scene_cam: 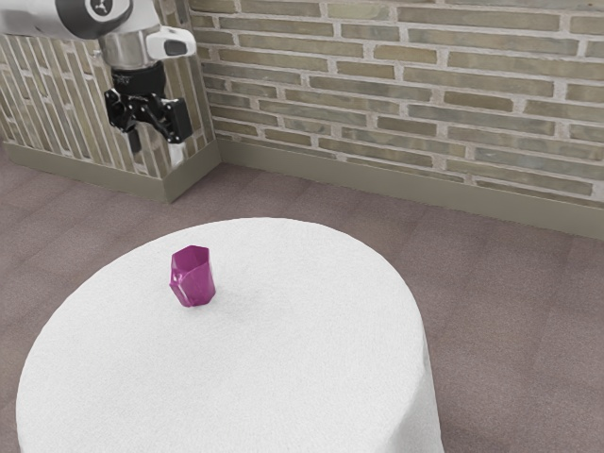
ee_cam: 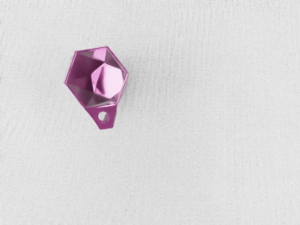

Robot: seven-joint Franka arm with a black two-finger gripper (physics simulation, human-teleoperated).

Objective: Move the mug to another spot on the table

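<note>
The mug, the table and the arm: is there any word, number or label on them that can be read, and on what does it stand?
No text can be read here.
mug: plain pink sides and inside, no print.
table: plain white cloth, no label.
arm: one small grey mark on its white casing, too small to read.

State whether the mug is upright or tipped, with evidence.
Upright: the mug stands on its base on the table, its open mouth facing up.
</note>
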